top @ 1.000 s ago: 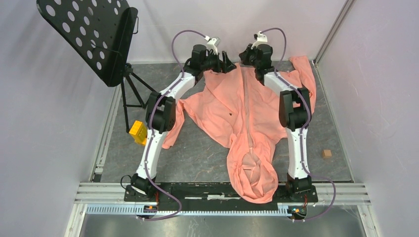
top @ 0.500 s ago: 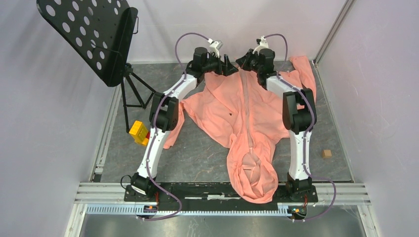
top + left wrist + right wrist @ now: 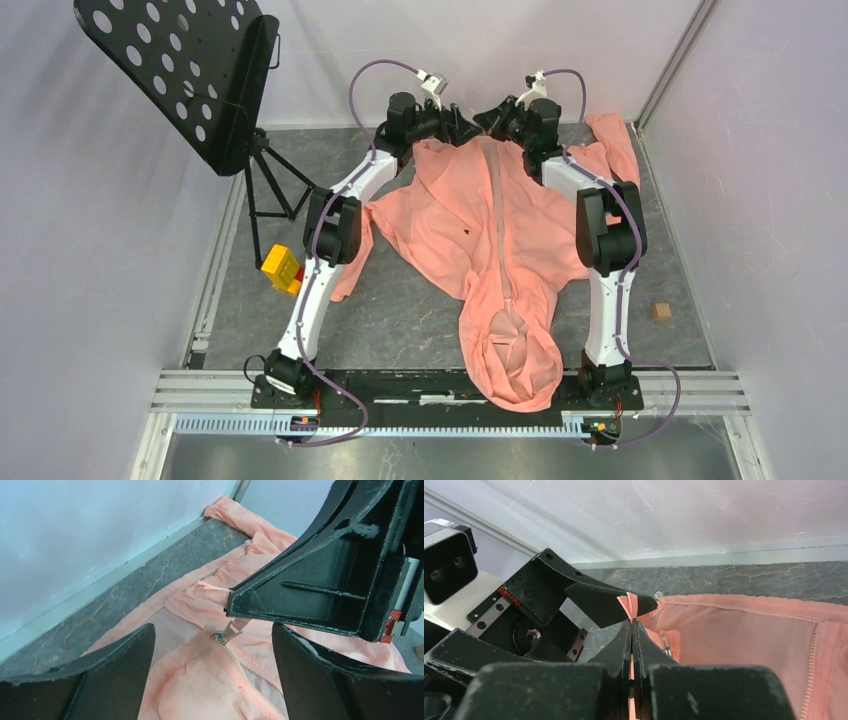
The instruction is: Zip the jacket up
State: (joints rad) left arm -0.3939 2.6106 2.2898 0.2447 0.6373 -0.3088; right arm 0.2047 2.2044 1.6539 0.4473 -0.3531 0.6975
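The salmon-pink jacket (image 3: 470,230) lies spread on the grey table (image 3: 400,310), with its hood toward the arm bases and its hem along the far wall. Both grippers meet at the hem, at the far end of the paler zipper strip (image 3: 497,200). The right gripper (image 3: 631,625) is pressed together on a thin pink ribbon on the zipper slider's pull. The left gripper (image 3: 212,630) has its fingers wide apart, and the metal zipper slider (image 3: 223,634) shows between them. A black perforated music stand (image 3: 190,70) rises at the far left. A small wooden block (image 3: 660,311) sits well to the right.
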